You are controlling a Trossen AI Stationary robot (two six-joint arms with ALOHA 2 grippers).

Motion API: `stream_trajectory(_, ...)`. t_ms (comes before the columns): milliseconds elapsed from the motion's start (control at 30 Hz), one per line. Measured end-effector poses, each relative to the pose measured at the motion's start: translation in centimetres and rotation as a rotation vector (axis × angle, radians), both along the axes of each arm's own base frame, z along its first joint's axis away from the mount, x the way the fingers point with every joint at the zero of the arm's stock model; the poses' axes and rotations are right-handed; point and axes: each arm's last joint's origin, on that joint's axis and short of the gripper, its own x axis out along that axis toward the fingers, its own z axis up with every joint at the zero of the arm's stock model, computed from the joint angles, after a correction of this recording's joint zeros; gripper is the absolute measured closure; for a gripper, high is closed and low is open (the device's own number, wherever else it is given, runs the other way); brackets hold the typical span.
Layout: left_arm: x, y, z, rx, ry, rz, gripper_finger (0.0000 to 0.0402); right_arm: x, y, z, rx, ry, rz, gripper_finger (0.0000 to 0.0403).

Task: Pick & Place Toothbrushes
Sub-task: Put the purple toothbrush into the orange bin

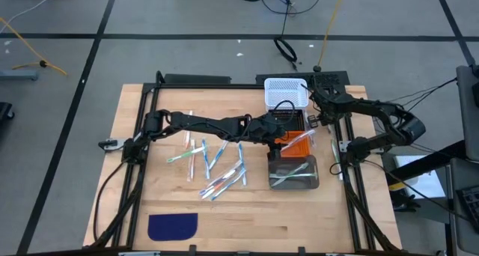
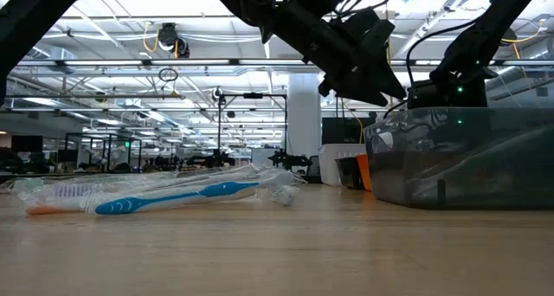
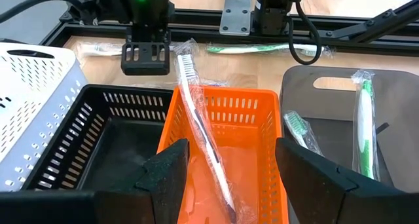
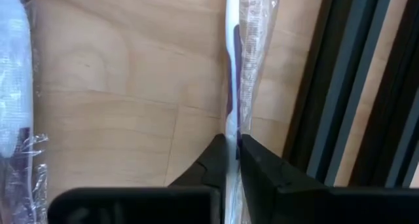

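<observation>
A wrapped white toothbrush with a purple stripe (image 3: 203,145) slants across the orange bin (image 3: 262,112). Its handle end is down inside the bin and its bristle end is up past the far rim. My right gripper (image 1: 314,123) is shut on another wrapped toothbrush, on the table by the frame rail; it also shows in the left wrist view (image 3: 145,52). My left gripper (image 3: 229,152) is open and empty, level over the orange bin's near side (image 1: 278,134). Several more wrapped toothbrushes (image 1: 213,162) lie loose on the table's middle. Green ones (image 3: 363,132) lie in the grey bin (image 1: 293,184). My right gripper pinches its wrapped toothbrush's shaft (image 4: 232,119) between its two fingers, wrapper included. The fingers point down at the table. The held toothbrush lies on the table outside the orange bin.
A white bin (image 1: 287,91) and a black bin (image 3: 105,139) stand beside the orange one. The black frame rail (image 4: 340,86) runs close to my right gripper, with two more toothbrushes (image 3: 262,48) on the table along it. A dark blue cloth patch (image 1: 172,226) lies near the front left.
</observation>
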Motion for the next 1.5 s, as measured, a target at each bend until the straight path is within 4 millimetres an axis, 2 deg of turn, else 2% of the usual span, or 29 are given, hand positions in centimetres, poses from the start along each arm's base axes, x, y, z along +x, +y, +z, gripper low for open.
stream_trajectory(233, 0.0, 0.0, 0.0, -0.002, 0.000, 0.001, 0.0169, -0.4, 0.7, 1.7, -0.046, -0.077, 0.021, 0.0388)
stream_trajectory(533, 0.0, 0.0, 0.1, -0.013, -0.009, 0.008, 0.0169, -0.5, 2.1, 7.0, -0.216, -0.228, 0.063, 0.0388)
stream_trajectory(800, 0.1, 0.4, 0.3, -0.044, -0.040, 0.044, 0.0169, 0.2, 4.9, 10.2, -0.331, -0.494, 0.198, 0.0388)
stream_trajectory(1067, 0.3, 1.3, 0.8, -0.082, -0.100, 0.081, 0.0169, 1.6, 7.3, 12.9, -0.414, -0.823, 0.435, 0.0388)
stream_trajectory(1267, 0.4, 2.7, 1.2, -0.122, -0.155, 0.126, 0.0169, 1.9, 8.9, 13.8, -0.426, -0.912, 0.573, 0.0388)
stream_trajectory(1500, 0.4, 4.8, 2.1, -0.216, -0.262, 0.077, 0.0169, 2.0, 10.3, 14.2, -0.423, -0.953, 0.664, 0.0389)
